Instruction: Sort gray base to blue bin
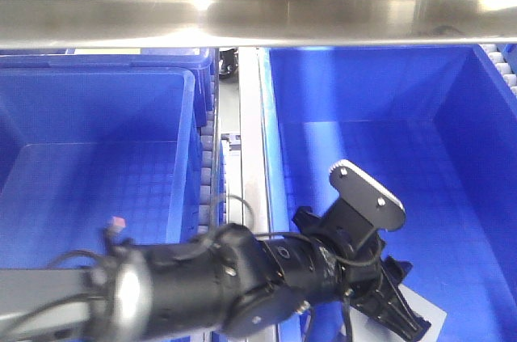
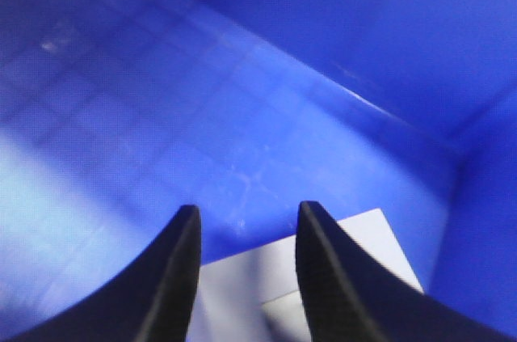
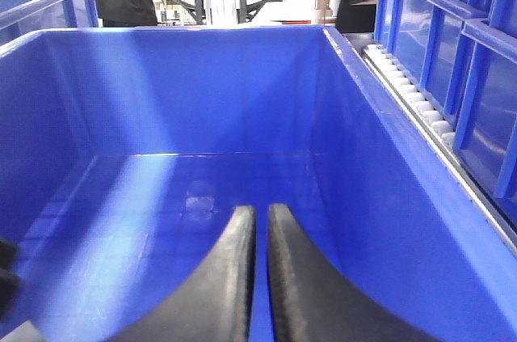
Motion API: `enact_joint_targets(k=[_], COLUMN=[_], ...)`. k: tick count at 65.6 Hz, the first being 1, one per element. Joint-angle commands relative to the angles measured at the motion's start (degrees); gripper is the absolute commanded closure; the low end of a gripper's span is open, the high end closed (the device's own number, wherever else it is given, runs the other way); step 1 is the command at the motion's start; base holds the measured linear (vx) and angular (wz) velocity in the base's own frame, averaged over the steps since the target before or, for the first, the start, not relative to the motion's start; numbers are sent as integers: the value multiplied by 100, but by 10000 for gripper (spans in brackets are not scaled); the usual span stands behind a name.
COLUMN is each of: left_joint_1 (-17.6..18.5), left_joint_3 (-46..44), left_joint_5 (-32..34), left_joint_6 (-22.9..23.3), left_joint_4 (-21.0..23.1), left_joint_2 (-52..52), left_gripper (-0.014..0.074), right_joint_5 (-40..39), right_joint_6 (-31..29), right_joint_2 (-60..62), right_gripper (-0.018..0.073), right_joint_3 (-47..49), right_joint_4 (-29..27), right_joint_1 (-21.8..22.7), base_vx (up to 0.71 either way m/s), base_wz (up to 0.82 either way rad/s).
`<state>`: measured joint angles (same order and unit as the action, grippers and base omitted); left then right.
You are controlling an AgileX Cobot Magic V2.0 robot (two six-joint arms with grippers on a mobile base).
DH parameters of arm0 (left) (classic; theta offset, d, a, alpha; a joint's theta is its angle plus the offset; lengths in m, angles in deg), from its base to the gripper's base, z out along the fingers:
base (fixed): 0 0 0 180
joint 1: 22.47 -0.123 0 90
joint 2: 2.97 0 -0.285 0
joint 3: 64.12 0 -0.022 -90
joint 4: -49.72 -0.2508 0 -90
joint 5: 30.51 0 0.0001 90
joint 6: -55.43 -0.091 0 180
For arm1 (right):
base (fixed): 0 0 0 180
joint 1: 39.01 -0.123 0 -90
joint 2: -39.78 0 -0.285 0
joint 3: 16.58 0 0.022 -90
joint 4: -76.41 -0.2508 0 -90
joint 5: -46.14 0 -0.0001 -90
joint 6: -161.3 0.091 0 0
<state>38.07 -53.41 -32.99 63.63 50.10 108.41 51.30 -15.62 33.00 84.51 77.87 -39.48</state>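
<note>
Our left gripper (image 2: 242, 277), jaws apart & empty, sits over the gray base (image 2: 323, 265) in the blue bin (image 1: 460, 124); next we'd pull out; right gripper (image 3: 260, 277) nearly closed, empty

Blue bins (image 1: 452, 116) on roller conveyor (image 1: 208, 156)

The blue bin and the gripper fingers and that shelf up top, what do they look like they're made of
The blue bin looks like moulded plastic, smooth and slightly glossy: light streaks on its walls, a grid pattern in the floor. The left gripper has fingers that look like matte black plastic or rubber, finely textured. The shelf looks like brushed metal, with blurred reflections.
</note>
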Motion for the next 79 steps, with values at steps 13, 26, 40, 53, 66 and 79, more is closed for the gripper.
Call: enact_joint_targets(k=[13, 26, 40, 53, 66, 79], left_joint_1=[34, 29, 29, 29, 29, 29], left_joint_3=[188, 952, 1989, 2949, 3793, 4177], left_joint_5=[-368, -498, -799, -798, -909, -1203], left_joint_6=[-26, -26, -26, 40, 40, 35], left_joint_4=[33, -153, -153, -141, -141, -91], left_joint_2=[-1343, -2733, -4194, -5576, -6990, -8028], left_gripper=[604, 603, 603, 603, 603, 603], right_joint_5=[-427, -427, -427, -427, -427, -427], right_joint_6=[-38, -38, -38, -38, -38, -38], right_joint_2=[45, 45, 45, 45, 45, 45], right_gripper=[564, 564, 564, 564, 564, 564], right_joint_3=[-5, -5, -5, -5, -5, -5], right_joint_4=[36, 36, 36, 36, 36, 36], right_joint_1=[23, 23, 23, 23, 23, 23], base_vx=[0, 0, 0, 0, 0, 0], base_wz=[0, 0, 0, 0, 0, 0])
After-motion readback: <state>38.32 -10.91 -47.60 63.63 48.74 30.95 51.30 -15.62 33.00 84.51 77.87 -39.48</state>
